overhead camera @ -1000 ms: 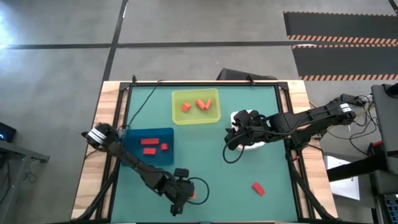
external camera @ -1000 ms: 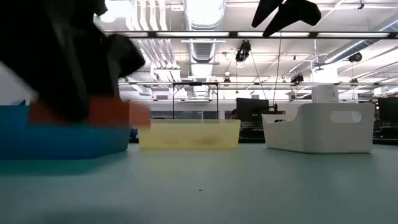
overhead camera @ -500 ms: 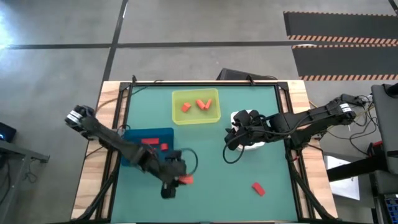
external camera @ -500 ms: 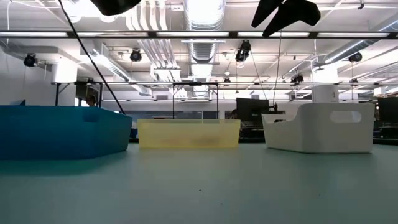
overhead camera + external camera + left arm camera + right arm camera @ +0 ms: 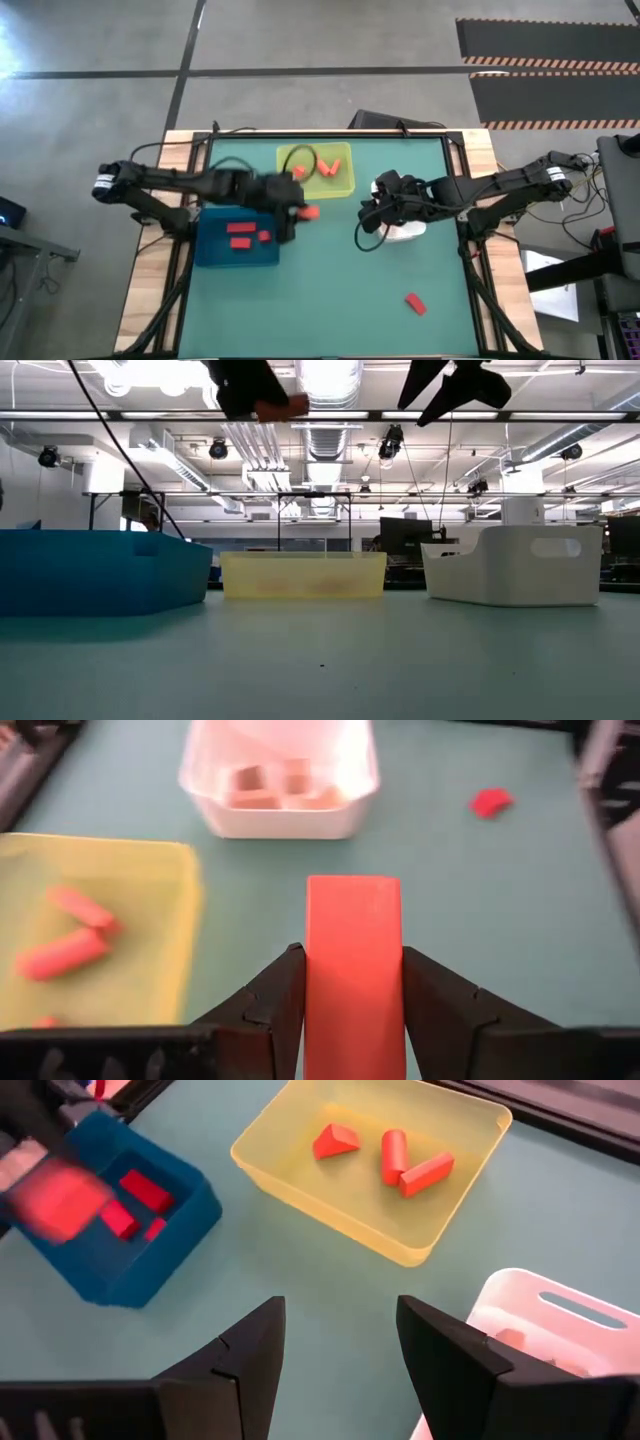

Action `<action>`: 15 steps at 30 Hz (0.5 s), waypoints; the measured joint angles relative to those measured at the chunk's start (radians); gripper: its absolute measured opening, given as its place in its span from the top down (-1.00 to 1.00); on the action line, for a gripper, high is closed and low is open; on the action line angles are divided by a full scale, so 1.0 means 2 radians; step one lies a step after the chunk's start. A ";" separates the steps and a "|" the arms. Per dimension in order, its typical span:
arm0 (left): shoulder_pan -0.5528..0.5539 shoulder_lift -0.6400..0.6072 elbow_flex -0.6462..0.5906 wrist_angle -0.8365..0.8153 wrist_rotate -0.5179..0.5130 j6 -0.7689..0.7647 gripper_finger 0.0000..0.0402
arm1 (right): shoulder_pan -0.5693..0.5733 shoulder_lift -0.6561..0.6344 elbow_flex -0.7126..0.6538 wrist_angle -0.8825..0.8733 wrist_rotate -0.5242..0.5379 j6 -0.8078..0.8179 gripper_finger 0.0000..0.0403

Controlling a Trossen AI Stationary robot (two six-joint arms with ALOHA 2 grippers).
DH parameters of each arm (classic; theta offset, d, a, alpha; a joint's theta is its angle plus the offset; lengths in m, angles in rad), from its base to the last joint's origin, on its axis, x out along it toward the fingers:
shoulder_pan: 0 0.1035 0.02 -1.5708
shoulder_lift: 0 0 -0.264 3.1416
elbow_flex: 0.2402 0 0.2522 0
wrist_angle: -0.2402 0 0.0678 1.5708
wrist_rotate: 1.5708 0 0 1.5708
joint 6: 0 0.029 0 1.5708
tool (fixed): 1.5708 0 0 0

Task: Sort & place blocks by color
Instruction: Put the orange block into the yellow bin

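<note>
biggest thing first: our teal table (image 5: 330, 270) carries three trays – blue tray (image 5: 236, 237) on the left, yellow-green tray (image 5: 316, 171) at the back centre, white tray (image 5: 397, 212) to the right of centre.

left gripper (image 5: 296, 205) is up in the air, between the blue tray's back corner and the yellow-green tray, clamped on an orange-red bar (image 5: 353, 965). the wrist view shows both fingers flat on its long sides, with the bar sticking out forward. right gripper (image 5: 378, 203) hangs over the white tray with jaws apart, holding nothing.

risks as we judge them:
- wrong bin. the bar's shade sits between the red blocks (image 5: 240, 234) in the blue tray and the orange blocks (image 5: 322, 168) in the yellow-green tray – the gripper is right on the border between both, so a small aim error sorts it wrong.
- the bar overhangs the fingers; if the release is high or tilted it may clip a tray wall and bounce out onto the table.
- arms are close. the left gripper is near the right one, and any reach toward the white tray could cross paths.
- pale blocks (image 5: 270, 783) in the white tray look fine; one red block (image 5: 414, 303) is loose near the front right, well apart from everything, easy to forget.
</note>
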 joint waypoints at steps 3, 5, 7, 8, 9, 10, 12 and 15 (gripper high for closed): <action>0.060 0.003 0.000 -0.005 0.020 0.051 0.38 | -0.017 0.000 0.000 0.009 -0.010 0.003 0.10; 0.099 0.009 0.000 -0.007 0.032 0.090 0.38 | -0.028 0.000 0.000 0.010 -0.010 0.003 0.11; 0.136 0.018 0.000 -0.005 0.043 0.129 0.38 | -0.039 0.000 0.000 0.009 -0.010 0.003 0.13; 0.153 0.025 0.000 -0.006 0.048 0.147 0.38 | -0.044 0.000 0.000 0.010 -0.011 0.003 0.14; 0.169 0.032 0.000 -0.005 0.053 0.163 0.38 | -0.049 0.000 0.000 0.010 -0.011 0.003 0.15; 0.184 0.040 0.000 -0.005 0.059 0.177 0.38 | -0.054 0.000 0.000 0.010 -0.011 0.005 0.16; 0.209 0.061 0.000 -0.001 0.070 0.197 0.38 | -0.063 0.000 0.000 0.010 -0.011 0.007 0.18; 0.234 0.094 0.000 0.013 0.085 0.218 0.38 | -0.076 0.000 0.000 0.010 -0.013 0.007 0.20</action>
